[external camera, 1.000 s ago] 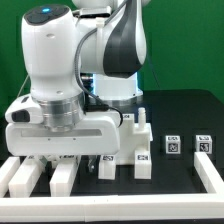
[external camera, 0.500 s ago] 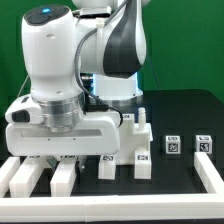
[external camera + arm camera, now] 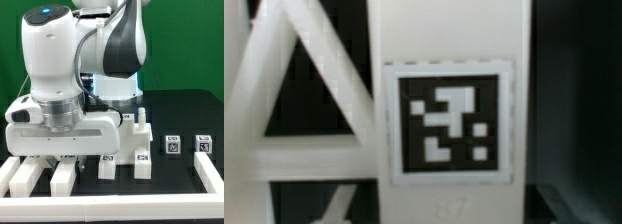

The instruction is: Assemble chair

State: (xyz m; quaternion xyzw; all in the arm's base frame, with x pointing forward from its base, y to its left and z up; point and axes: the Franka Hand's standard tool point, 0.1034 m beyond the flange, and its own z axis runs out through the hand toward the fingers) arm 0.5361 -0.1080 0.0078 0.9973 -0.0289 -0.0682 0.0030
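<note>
Chair parts (image 3: 140, 150) lie inside the white rail (image 3: 210, 178) that frames the black worktop (image 3: 185, 105). In the exterior view my hand (image 3: 60, 160) hangs low at that view's left, over the near edge of the worktop, and its broad white body covers what is under it. White bars (image 3: 62, 178) show just below it, close to the rail. My fingers are closed on a chair part and hold it.

Just beside the hand, toward the exterior view's right, stands one upright piece on two tagged feet. Further right two small cubes (image 3: 172, 145) sit near each other, apart from that piece, each showing a tag on its front. The second cube (image 3: 204, 145) is close to the rail at the exterior view's right.

The back of the worktop, behind the cubes, is open black surface. My arm (image 3: 120, 45) fills the middle and the exterior view's left.

The wrist view is filled by a white panel (image 3: 446, 40) bearing a black-and-white tag (image 3: 446, 122), very near the camera. A slanted white bar (image 3: 322, 85) sits beside it, with dark gaps around it.
</note>
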